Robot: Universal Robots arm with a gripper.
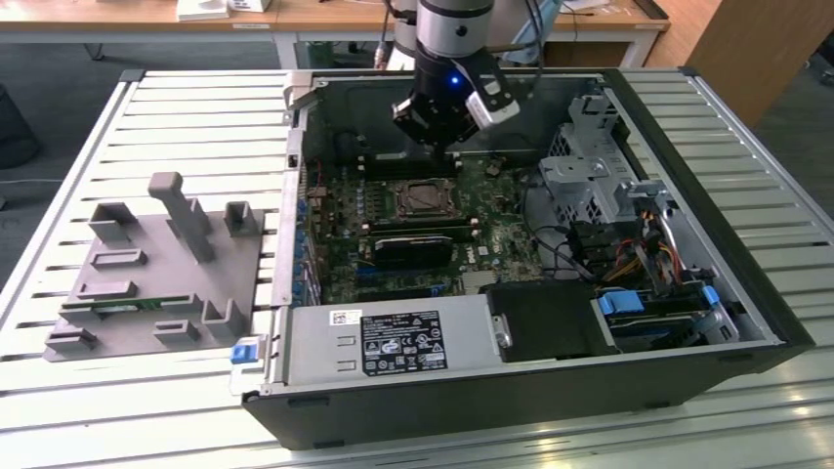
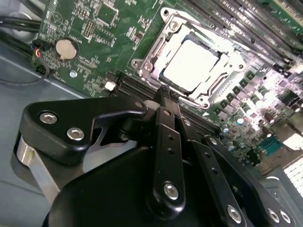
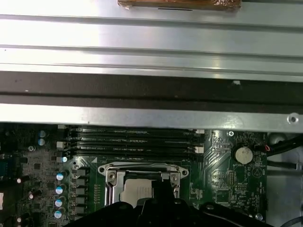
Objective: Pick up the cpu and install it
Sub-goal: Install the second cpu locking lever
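The cpu [image 2: 189, 64] lies flat in the metal socket frame [image 2: 156, 56] on the green motherboard, its silver top bright with glare. In the exterior view the cpu [image 1: 424, 198] sits mid-board inside the open computer case [image 1: 756, 293]. My gripper [image 2: 164, 92] hangs just above the socket's edge, its black fingers [image 2: 163, 137] drawn together to a point with nothing between them. The exterior view places the gripper [image 1: 438, 152] over the board's far side, slightly behind the socket. In the first wrist view the gripper [image 3: 161, 189] partly covers the cpu [image 3: 135, 193].
Memory slots [image 3: 132, 139] run beside the socket, and a coin battery [image 2: 65, 48] sits nearby. A black heatsink [image 1: 410, 249] lies on the board's near side. A grey part holder [image 1: 156, 274] with a green memory stick [image 1: 124, 305] stands on the slatted table at the exterior view's left.
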